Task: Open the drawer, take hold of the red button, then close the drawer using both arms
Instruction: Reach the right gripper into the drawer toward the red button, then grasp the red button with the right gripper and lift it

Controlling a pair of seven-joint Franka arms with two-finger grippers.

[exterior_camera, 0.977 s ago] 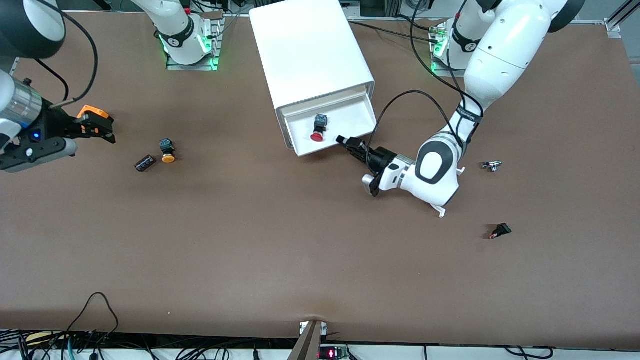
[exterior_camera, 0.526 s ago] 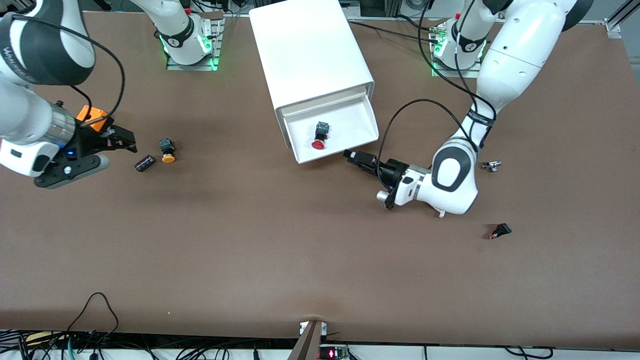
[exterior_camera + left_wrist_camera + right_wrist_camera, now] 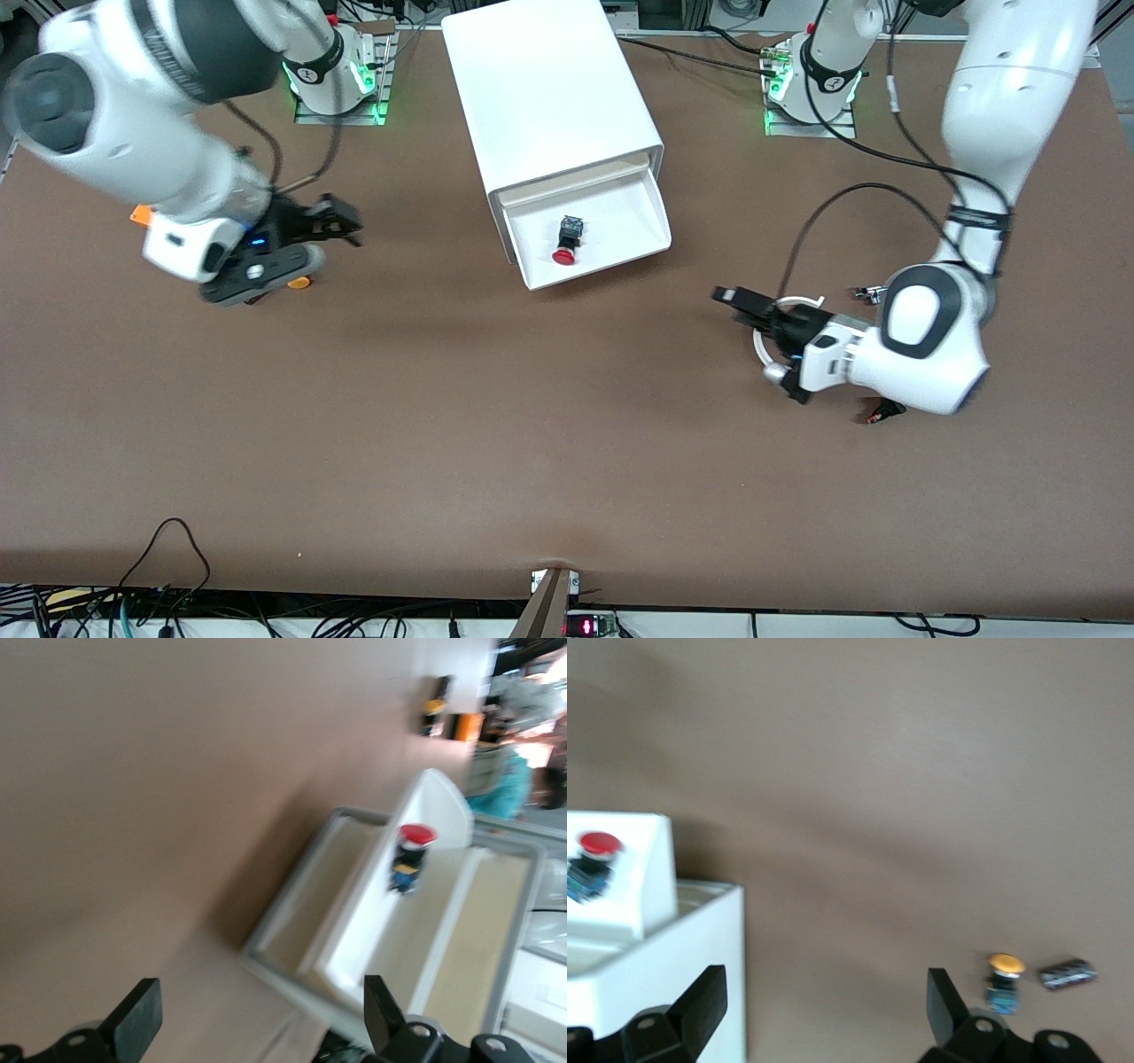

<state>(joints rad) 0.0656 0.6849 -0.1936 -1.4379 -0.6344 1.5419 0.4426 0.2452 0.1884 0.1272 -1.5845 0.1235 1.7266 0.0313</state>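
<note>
The drawer (image 3: 620,221), the uppermost one of the white cabinet (image 3: 549,89), stands pulled out. The red-capped button (image 3: 564,256) lies in it on its side. My left gripper (image 3: 732,299) is open and empty, well above the bare table toward the left arm's end, apart from the drawer front. Its wrist view shows the drawer (image 3: 361,939) and button (image 3: 415,835) ahead of the left gripper (image 3: 257,1028). My right gripper (image 3: 345,223) is open and empty, over the table beside the cabinet toward the right arm's end. Its wrist view (image 3: 824,1010) shows the button (image 3: 600,844) in the drawer (image 3: 629,895).
A yellow-capped button (image 3: 299,283) lies partly hidden under the right hand, with a black cylinder (image 3: 1067,974) beside it. An orange box (image 3: 140,213) shows past the right forearm. A small metal part (image 3: 873,292) and a black-red part (image 3: 886,410) lie by the left arm.
The left gripper has let go of the drawer front and drawn back toward the left arm's end. The right arm has swung in toward the cabinet. The drawer has come out slightly.
</note>
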